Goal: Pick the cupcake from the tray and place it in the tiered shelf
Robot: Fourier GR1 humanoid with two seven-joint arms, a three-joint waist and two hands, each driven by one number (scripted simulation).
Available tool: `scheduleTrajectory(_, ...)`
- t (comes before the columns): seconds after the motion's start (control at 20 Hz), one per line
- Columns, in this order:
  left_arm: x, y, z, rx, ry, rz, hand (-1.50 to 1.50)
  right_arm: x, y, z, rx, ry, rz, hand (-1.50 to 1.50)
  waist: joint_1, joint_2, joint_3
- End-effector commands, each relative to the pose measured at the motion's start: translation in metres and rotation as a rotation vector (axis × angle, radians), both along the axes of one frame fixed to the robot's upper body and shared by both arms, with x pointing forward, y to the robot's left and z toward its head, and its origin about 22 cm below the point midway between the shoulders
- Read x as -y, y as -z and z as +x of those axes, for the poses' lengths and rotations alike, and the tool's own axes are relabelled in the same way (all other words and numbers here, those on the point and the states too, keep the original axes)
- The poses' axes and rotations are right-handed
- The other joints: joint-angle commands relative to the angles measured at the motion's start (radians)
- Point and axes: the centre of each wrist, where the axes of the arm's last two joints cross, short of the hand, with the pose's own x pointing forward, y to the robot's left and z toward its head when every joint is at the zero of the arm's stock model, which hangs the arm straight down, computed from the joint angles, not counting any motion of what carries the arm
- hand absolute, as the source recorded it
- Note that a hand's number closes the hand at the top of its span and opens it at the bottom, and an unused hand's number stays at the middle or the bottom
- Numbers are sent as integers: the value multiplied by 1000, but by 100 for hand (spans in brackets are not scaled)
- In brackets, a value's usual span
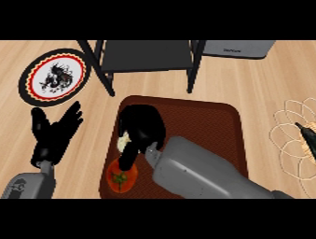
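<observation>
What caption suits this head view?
Right robot hand curls around the cupcake on the tray, below the tiered shelf.

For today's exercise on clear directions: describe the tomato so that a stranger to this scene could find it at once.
Start at the dark red tray in the middle of the wooden counter. Go to its near left corner, just below the right hand that curls over a pale cupcake. The tomato is the round red thing with a green stalk.

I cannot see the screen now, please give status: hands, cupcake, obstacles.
Right hand curled on pale cupcake, over dark red tray. Left hand open, resting left. Red tomato beside. Dark tiered shelf ahead, path unobstructed.
</observation>
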Motion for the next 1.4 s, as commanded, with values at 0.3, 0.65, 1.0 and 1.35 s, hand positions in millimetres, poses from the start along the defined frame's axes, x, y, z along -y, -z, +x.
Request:
scheduleTrajectory(0.3, 7, 13, -10, -59, -31, -8, 0, -58, -115, -34, 365, 101, 180, 150, -36, -13, -4)
scheduleTrajectory(0.65, -16, 11, -15, -67, -76, -9, 0, -74, -209, -53, 431, 181, 215, 150, -77, -19, -3)
scheduleTrajectory(1.0, -16, 13, -14, -37, -91, -12, 0, -74, -256, -12, 464, 267, 230, 150, -89, -8, -3)
scheduleTrajectory(1.35, -10, 21, -32, -50, -83, -9, 0, -57, -287, 24, 486, 364, 274, 150, -82, -6, -2)
